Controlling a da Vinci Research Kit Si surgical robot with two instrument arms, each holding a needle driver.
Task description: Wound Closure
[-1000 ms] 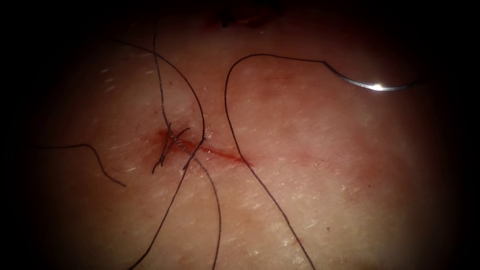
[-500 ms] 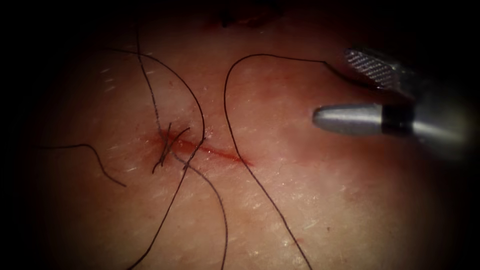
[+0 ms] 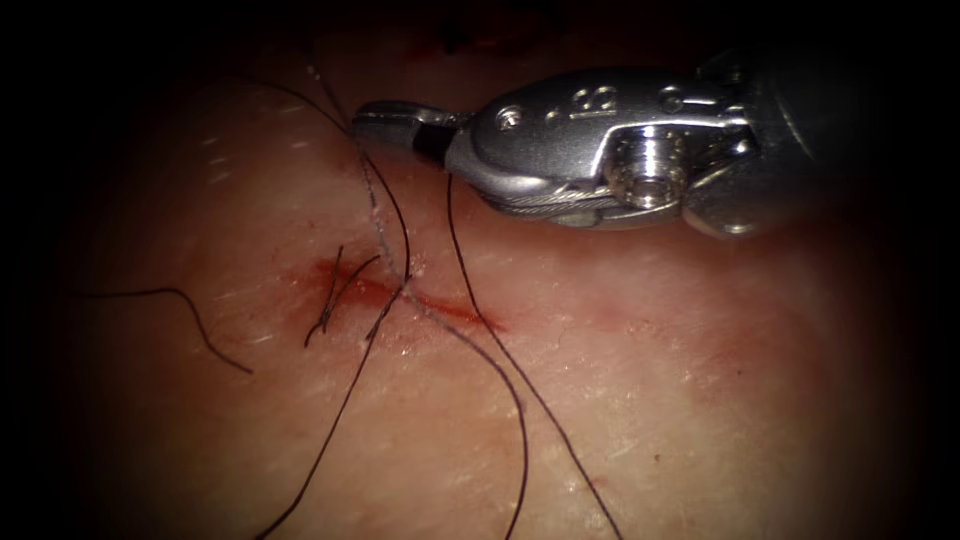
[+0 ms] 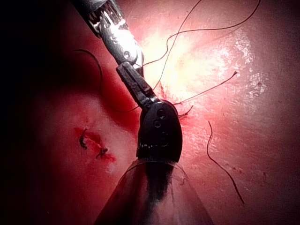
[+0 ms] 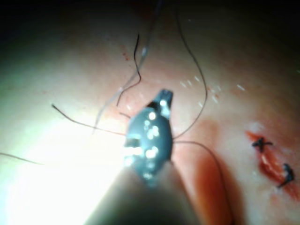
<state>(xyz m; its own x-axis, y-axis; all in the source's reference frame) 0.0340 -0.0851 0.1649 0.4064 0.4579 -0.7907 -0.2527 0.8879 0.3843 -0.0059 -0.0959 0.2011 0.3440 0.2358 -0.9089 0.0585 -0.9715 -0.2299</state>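
- Thread (image 3: 378, 205) only passes by the closed jaws of the right arm's tool (image 3: 375, 118). Half a second ago that tool stood open, far to the right.
- Below the tip, the strand still runs slack down to the cut (image 3: 440, 305), as before.
- Under the tool's wrist is where the needle lay free on the tissue (image 3: 700, 400) a second ago; it is hidden now.
- Left arm's tool (image 4: 133, 82) sits close by; what it holds, I cannot tell.
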